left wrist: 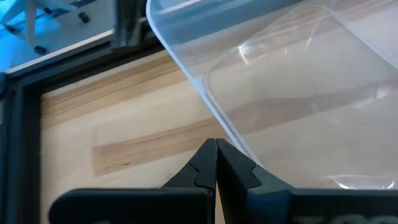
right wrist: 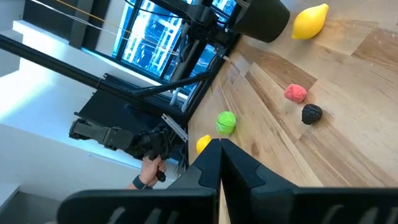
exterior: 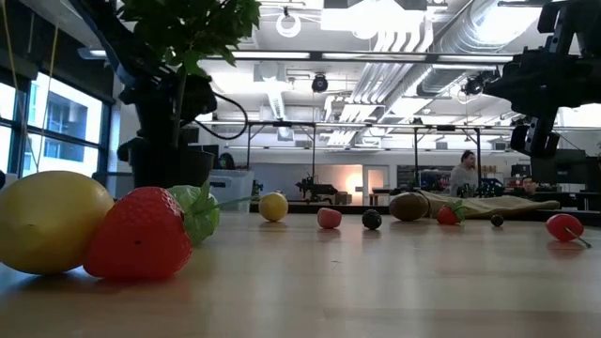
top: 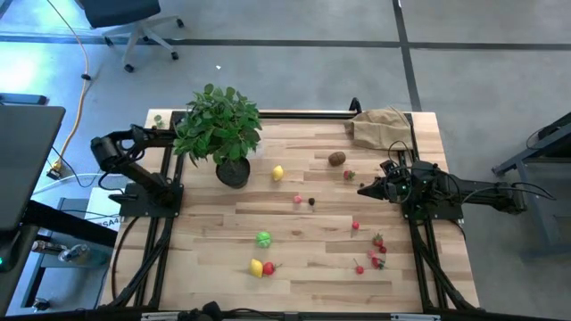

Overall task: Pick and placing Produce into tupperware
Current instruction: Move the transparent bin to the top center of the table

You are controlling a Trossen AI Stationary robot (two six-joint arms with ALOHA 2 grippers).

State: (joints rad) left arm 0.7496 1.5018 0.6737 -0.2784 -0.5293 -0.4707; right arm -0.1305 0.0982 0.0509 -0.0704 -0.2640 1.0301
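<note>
- Clear plastic tupperware lies just ahead of the left gripper, behind the potted plant; looks light, thin-walled and slick, so the rim is probably the best hold.
- Produce is scattered across the wooden table: small, hard-looking, likely to roll, best pinched across the middle.
- Both grippers are closed and empty; the right gripper hovers near the cloth bag.

**Open-plan robotics lab / industrial workspace**

Exposed white ceiling ducts and pipes, polished grey concrete floor, black metal frame rig around the pale wooden butcher-block table, black wheeled office chair, distant workbenches with a seated person.
</note>
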